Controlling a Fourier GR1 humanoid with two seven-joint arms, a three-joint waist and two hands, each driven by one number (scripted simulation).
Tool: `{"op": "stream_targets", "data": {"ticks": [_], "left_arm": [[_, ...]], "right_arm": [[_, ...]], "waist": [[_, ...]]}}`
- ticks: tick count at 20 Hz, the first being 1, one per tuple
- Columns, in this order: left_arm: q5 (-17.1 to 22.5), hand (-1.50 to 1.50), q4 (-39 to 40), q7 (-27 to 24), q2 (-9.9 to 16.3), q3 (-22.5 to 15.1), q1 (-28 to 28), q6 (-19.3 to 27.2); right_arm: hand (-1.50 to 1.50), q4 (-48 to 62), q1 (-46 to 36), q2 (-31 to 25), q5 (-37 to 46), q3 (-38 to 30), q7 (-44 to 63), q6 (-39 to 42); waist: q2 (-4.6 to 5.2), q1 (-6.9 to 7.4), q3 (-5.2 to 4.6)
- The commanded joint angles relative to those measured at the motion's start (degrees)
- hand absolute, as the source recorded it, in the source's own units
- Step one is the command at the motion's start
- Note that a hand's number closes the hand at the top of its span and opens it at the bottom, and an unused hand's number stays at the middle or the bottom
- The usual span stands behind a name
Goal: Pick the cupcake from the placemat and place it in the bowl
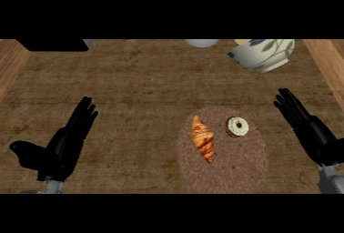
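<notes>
- A brown oval placemat (225,168) lies on the counter (134,86), toward the near edge and a little right of centre.
- On it sits a small cupcake (236,126) with pale icing, near the mat's far right rim.
- Just beside the cupcake, to its left, lies a golden croissant (203,139), pointing lengthwise along the mat.
- A white bowl (263,53) with a leaf pattern stands at the far right of the counter, well apart from the mat.
- The left hand (64,145) rests open at the left, fingers straight.
- The right hand (310,129) rests open at the right edge, touching nothing.
</notes>
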Motion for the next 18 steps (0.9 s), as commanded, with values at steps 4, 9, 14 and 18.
{"op": "stream_targets", "data": {"ticks": [4, 9, 14, 18], "left_arm": [[-1.05, 0.0, -2.17, 0.61, -2.74, -2.83, -2.51, -2.02], [2.27, 0.0, 0.66, 1.17, -3.24, -2.55, -3.51, -5.5], [0.28, 0.0, 3.79, 2.18, -6.37, -3.8, -9.54, -5.62], [2.08, 0.0, 3.99, 0.15, -5.64, -2.51, -6.83, -8.48]], "right_arm": [[1.5, -8.26, -0.55, -2.91, 11.02, -1.3, -0.6, -9.23], [-1.5, -4.11, 4.36, 2.2, 20.98, -6.4, 2.86, -31.62], [-1.5, -14.5, 6.89, 4.9, 37.02, 10.6, -0.53, -32.71], [-1.5, -17.22, 4.46, -1.05, 50.42, 13.87, 16.3, -32.18]], "waist": [[0.82, -1.53, -0.76], [0.94, -4.14, -0.79], [0.95, -1.62, -0.77], [0.82, -0.68, -1.01]]}}
